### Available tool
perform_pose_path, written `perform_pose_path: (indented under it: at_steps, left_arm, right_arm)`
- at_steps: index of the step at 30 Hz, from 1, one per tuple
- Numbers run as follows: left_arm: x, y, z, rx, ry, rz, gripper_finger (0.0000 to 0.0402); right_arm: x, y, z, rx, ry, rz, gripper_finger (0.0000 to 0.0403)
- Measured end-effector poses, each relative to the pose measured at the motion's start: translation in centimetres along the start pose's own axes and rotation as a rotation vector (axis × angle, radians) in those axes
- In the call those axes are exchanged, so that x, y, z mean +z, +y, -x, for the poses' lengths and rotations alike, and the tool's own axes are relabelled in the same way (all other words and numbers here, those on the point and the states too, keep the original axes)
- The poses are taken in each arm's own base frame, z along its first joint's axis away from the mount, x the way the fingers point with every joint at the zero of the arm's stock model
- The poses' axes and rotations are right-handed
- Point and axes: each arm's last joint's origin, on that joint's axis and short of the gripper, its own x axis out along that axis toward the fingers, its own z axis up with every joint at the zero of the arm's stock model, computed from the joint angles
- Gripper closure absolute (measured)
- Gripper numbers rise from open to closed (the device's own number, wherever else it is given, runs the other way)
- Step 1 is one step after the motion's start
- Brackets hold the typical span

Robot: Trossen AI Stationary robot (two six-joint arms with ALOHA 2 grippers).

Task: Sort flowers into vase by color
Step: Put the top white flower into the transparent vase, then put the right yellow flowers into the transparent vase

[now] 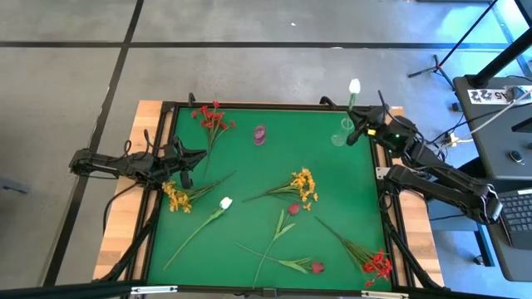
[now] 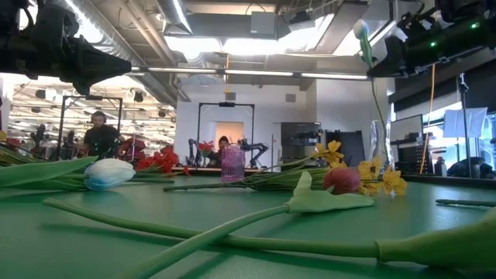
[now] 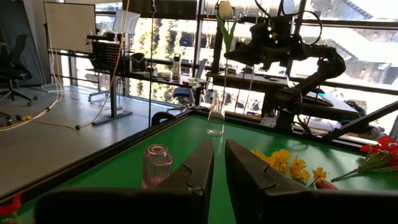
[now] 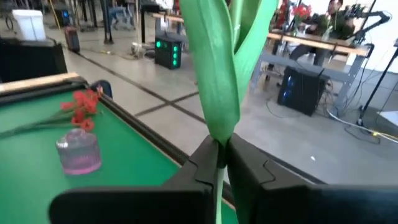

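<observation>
- The right gripper (image 1: 359, 133) is clenching a white tulip (image 1: 354, 86) by its stem, lowering it into the clear vase (image 1: 344, 133).
- The pink vase (image 1: 260, 134) is standing empty.
- Seven other flowers (image 1: 295, 189) are lying unsorted on the green mat (image 1: 249, 174).
- The left gripper (image 1: 196, 156) is waiting, nearly closed, empty.

The tabletop (image 1: 249, 178) is a green mat in a dark frame on a wooden base; just beside the left end effector (image 1: 202, 154) lie a yellow-orange blossom cluster (image 1: 175, 197) and, farther off, a red blossom cluster (image 1: 212, 117); a pink jar (image 1: 260, 134) stands between the two end effectors; a clear glass vase (image 1: 342, 133) stands right under the right end effector (image 1: 357, 133); well apart from both lie a white bud (image 1: 225, 203), a second yellow-orange cluster (image 1: 303, 188), two dark red buds (image 1: 293, 208) (image 1: 317, 267) and a second red cluster (image 1: 378, 266).
</observation>
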Motion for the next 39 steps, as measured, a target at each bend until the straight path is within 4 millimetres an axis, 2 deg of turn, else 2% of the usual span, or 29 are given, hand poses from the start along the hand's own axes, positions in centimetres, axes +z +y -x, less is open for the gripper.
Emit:
perform_pose_path:
  at_steps: [5,9,21,26,32,35,39]
  left_arm:
    - [0.0,0.0,0.0,0.0,0.0,0.0,0.0363]
    - [0.0,0.0,0.0,0.0,0.0,0.0,0.0363]
    - [0.0,0.0,0.0,0.0,0.0,0.0,0.0363]
    - [0.0,0.0,0.0,0.0,0.0,0.0,0.0363]
    - [0.0,0.0,0.0,0.0,0.0,0.0,0.0363]
    - [0.0,0.0,0.0,0.0,0.0,0.0,0.0363]
    - [0.0,0.0,0.0,0.0,0.0,0.0,0.0363]
  right_arm:
    - [-0.1,0.0,0.0,0.011,0.012,-0.001,0.038]
    - [-0.2,0.0,0.0,0.001,0.02,0.001,0.036]
    - [-0.1,-0.2,0.5,-0.034,0.015,0.0,0.0201]
    - [0.4,-0.5,2.0,-0.05,0.034,0.004,0.0159]
    - [2.3,-1.1,4.7,-0.013,0.023,-0.097,0.0148]
    - [2.9,-1.0,5.7,0.085,-0.019,-0.224,0.0148]
    - [3.7,-0.7,7.0,0.309,-0.095,-0.325,0.0148]
